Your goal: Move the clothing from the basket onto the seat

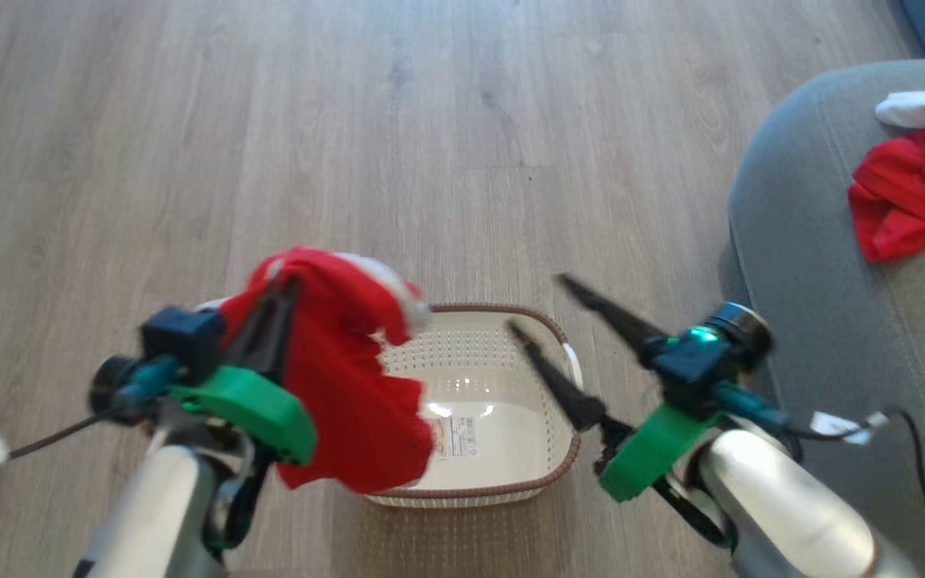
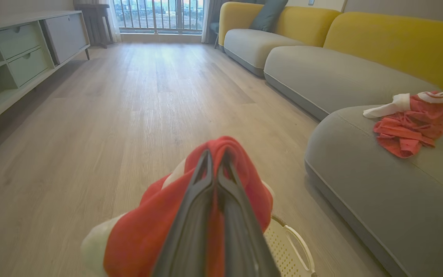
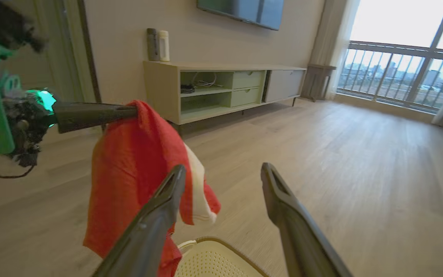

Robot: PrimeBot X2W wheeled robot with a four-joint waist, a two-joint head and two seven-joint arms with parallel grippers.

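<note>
Clothing, a red piece with white trim, hangs above the basket's left side, pinched between the pressed-together fingers of the left gripper. The right gripper hovers over the basket's right side with its fingers spread wide. A second red garment (white collar showing) lies on the seat, right of the basket. The hanging cloth's lower edge possibly brushes the basket's rim; the overlap makes that hard to judge.

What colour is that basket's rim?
Brown, woven-looking, on the cream basket; clearest in the head view.
</note>
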